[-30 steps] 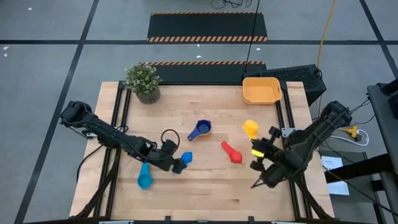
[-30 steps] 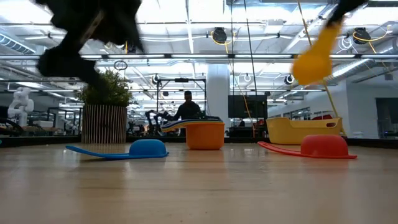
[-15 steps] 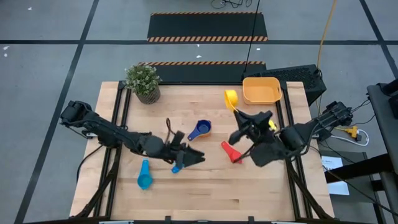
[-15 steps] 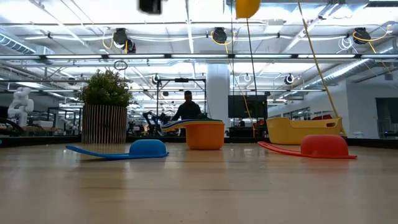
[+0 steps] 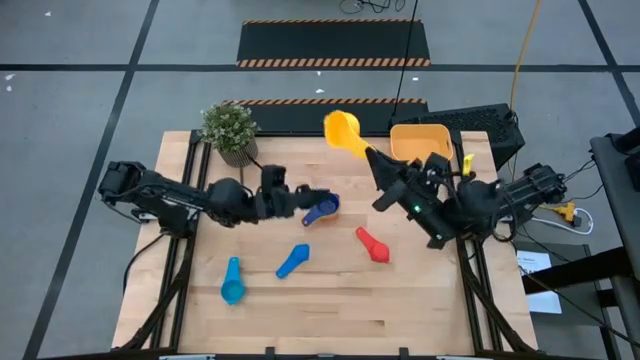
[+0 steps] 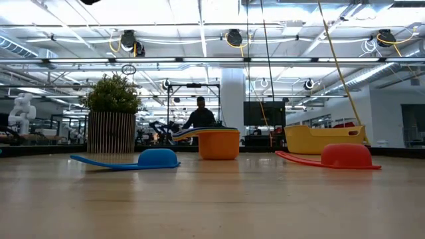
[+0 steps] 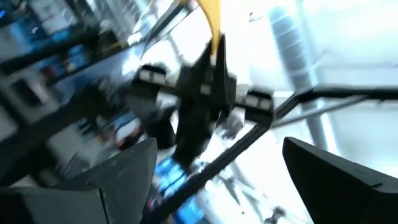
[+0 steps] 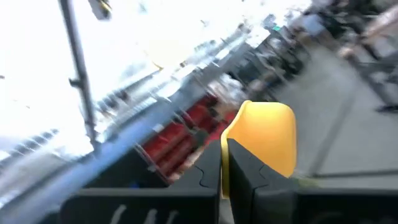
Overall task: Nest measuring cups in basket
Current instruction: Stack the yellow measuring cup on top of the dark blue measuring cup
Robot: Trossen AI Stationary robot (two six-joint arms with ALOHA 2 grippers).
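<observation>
- The basket (image 5: 420, 146) looks empty; nothing nested in it yet.
- The right gripper (image 5: 377, 163), clenched on the yellow cup (image 5: 342, 130), holds it aloft just beside the basket.
- The left gripper (image 5: 308, 196), fingers spread and empty, hovers farther from the basket.
- Red cup (image 5: 374, 246), blue cups and teal cup (image 5: 232, 282) lie on the table, away from the basket.

Bright even overhead light, glaring ceiling lamps in low view, both wrist views motion-blurred

Front strip of the table (image 5: 330, 330) lies open. Mid-board, 3 cups block: teal cup (image 5: 232, 283), blue cup (image 5: 293, 260), red cup (image 5: 373, 245). Plant (image 5: 230, 131) crowds the back-left corner, basket (image 5: 420, 146) back-right.
</observation>
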